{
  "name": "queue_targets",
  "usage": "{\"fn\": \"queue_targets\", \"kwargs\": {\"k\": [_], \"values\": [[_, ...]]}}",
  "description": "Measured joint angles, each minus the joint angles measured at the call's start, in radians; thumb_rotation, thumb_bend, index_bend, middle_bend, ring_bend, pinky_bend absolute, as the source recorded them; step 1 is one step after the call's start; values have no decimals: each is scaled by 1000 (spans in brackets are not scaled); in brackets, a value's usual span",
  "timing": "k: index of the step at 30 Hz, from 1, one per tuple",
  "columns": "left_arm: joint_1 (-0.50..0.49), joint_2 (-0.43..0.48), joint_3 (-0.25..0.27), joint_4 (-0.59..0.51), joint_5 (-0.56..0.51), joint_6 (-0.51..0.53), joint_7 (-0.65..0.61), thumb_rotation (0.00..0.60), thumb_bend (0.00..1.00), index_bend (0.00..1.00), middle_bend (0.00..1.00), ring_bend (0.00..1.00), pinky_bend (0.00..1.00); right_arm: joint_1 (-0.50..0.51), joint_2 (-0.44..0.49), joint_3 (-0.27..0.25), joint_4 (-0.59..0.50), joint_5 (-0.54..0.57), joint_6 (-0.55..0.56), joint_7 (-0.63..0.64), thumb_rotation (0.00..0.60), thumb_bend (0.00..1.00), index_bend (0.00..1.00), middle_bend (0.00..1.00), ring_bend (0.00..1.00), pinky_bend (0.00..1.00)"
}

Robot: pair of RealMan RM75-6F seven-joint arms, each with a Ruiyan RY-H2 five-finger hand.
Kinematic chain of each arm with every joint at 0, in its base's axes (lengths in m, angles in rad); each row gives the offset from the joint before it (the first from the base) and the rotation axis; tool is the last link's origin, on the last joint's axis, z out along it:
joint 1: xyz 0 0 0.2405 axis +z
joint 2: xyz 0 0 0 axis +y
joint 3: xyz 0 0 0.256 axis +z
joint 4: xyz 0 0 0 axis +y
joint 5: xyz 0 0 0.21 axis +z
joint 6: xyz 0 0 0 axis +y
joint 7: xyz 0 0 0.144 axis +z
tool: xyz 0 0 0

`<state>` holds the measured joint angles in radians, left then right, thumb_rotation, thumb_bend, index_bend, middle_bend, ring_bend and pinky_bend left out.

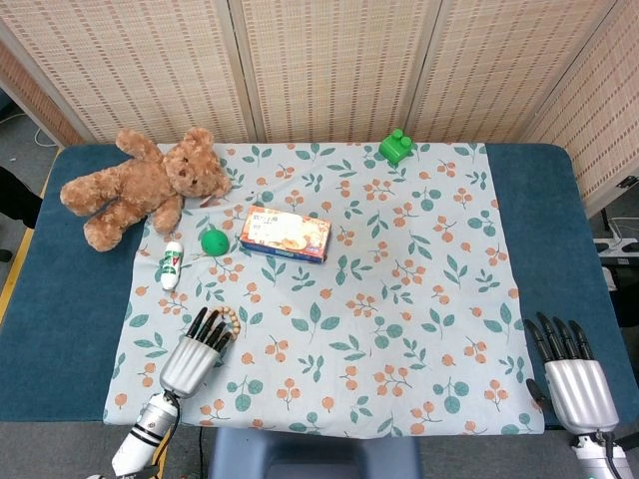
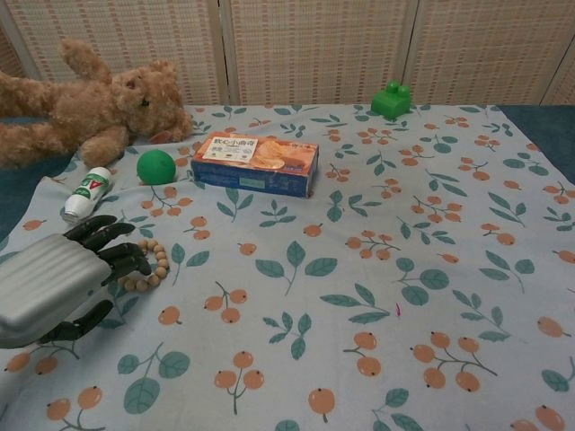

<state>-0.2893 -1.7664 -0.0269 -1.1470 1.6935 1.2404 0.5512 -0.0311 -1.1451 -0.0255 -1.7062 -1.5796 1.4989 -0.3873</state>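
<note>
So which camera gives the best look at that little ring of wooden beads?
The chest view: the wooden bead bracelet lies close and large there, though the left robot hand covers its left side. In the head view the bracelet is small, with the fingertips over much of it.

A pale cloth (image 1: 399, 299) printed with teal leaves and orange berries is spread over the dark blue counter (image 1: 60, 329). A brown teddy bear (image 1: 140, 185), green ball (image 1: 213, 241), green block (image 1: 395, 147) and tan bead bracelet (image 2: 153, 265) are seen; the left hand (image 1: 195, 349) is silver with black fingers (image 2: 117, 256).
</note>
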Motion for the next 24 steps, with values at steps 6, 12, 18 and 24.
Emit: {"fn": "queue_targets", "kwargs": {"k": [6,12,18,24], "values": [[-24,-15,-1,36,-8,-4,25,600,535,267,285,75,23,0,3,-1,0,1,0,4,600,238,0,0,0,0],[-41,-16,4,44,-15,-12,81,600,535,308,330,103,25,1,3,-5,-3,-1,-4,2,600,238,0,0,0,0],[-56,-10,7,54,-35,-30,137,600,534,311,329,105,27,0,7,-9,-6,-2,-3,6,600,238,0,0,0,0],[-59,-4,9,53,-59,-50,161,600,519,310,325,105,30,-1,7,-10,-7,-4,-1,6,600,238,0,0,0,0]]}}
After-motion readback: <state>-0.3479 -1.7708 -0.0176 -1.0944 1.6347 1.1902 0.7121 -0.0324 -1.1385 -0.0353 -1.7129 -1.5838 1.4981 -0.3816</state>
